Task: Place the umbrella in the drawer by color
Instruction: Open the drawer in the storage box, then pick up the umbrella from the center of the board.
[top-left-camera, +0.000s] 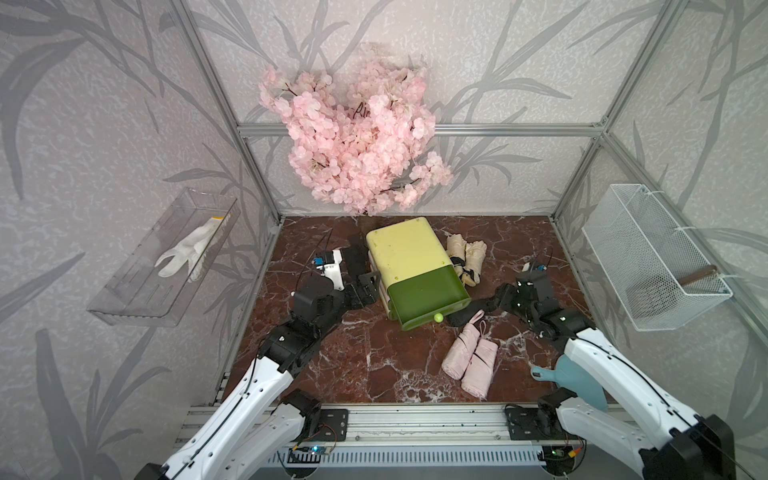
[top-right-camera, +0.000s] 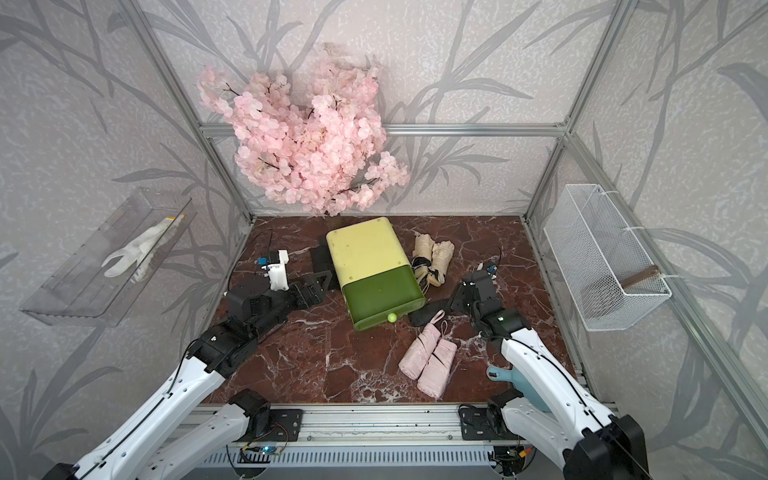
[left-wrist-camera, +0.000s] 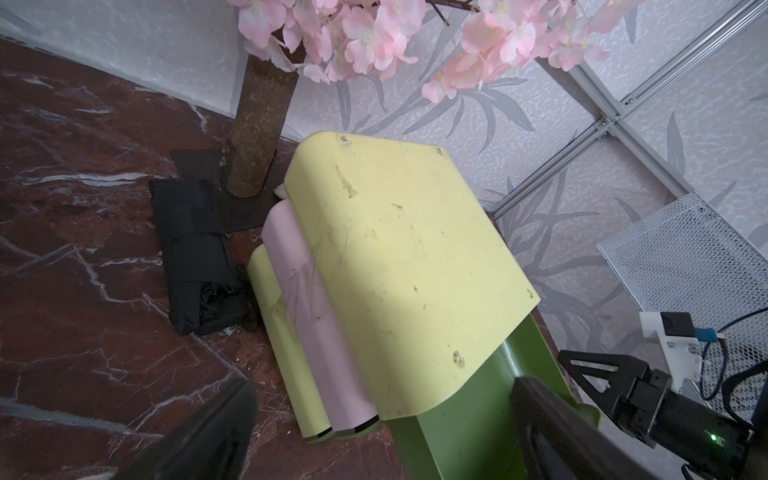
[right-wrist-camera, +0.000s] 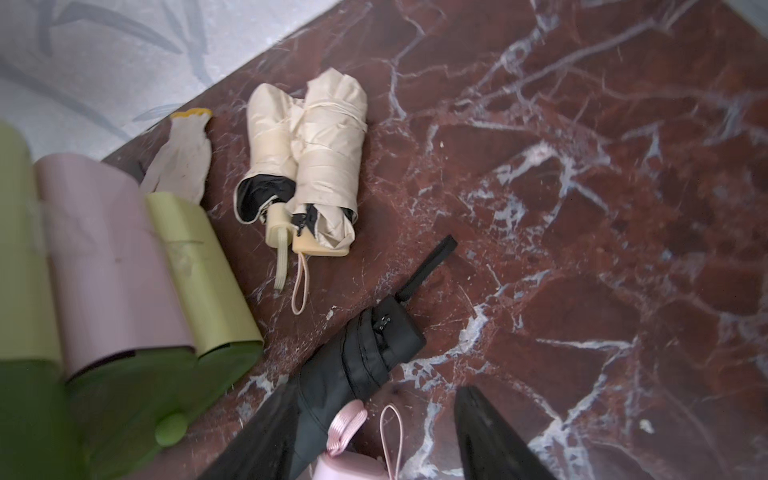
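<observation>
Right fingers (right-wrist-camera: 486, 428) parted, gripping nothing; black umbrella (right-wrist-camera: 365, 353) lies between them on worktop (top-left-camera: 353, 365), just beside green drawer (top-left-camera: 424, 297) front, long axis diagonal, strap end toward far-right corner. Left fingers (left-wrist-camera: 540, 411) spread wide, empty.

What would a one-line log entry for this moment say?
left gripper: open beside cabinet | right gripper: open at black umbrella | green drawer: pulled out | pink umbrellas: on table

In both top views the right gripper (top-left-camera: 484, 308) is at one end of a black umbrella (top-left-camera: 458, 319), and the right arm (top-left-camera: 615, 374) hides part of the blue dustpan (top-left-camera: 575, 384) near the front right corner of the table (top-left-camera: 374, 365). In the right wrist view the pink umbrella (right-wrist-camera: 353, 467) is cut off by the frame edge, and the drawer unit (right-wrist-camera: 104, 270) is blurred.
</observation>
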